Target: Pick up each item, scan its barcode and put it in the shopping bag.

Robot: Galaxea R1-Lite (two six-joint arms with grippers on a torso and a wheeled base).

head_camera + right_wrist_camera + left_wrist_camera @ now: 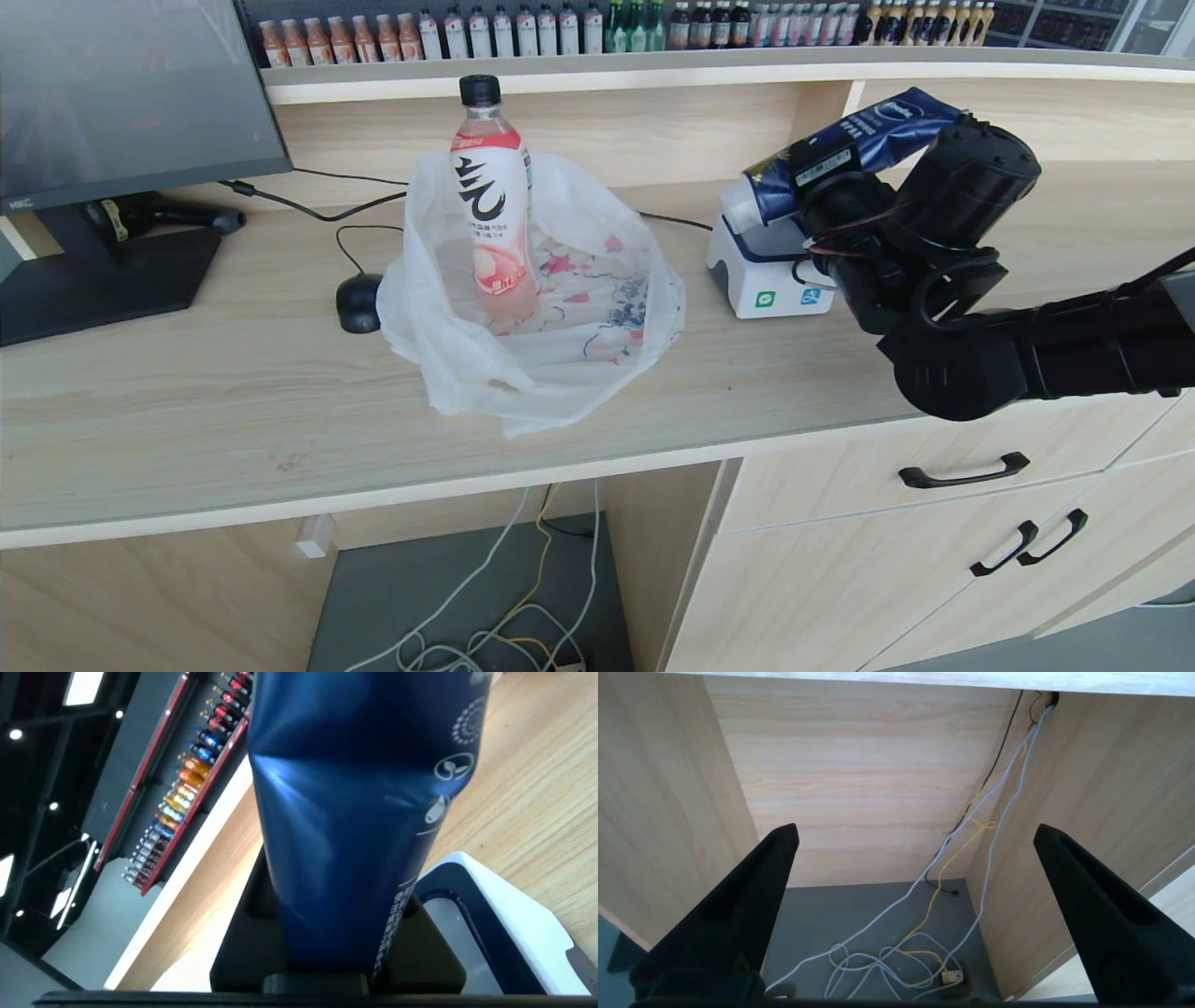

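Right pincer [825, 185] gripping blue tube [892, 119] over scanner [764, 273], bag [602, 317] apart

left gripper [917, 840] — spread wide, low | right gripper [826, 187] — clamped, low over the table

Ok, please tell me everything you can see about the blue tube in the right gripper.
The blue tube is dark, glossy, soft-looking plastic with white print and a barcode label. Its white cap end points down toward the white scanner, and its flat end points up. The right gripper holds it tilted over the scanner.
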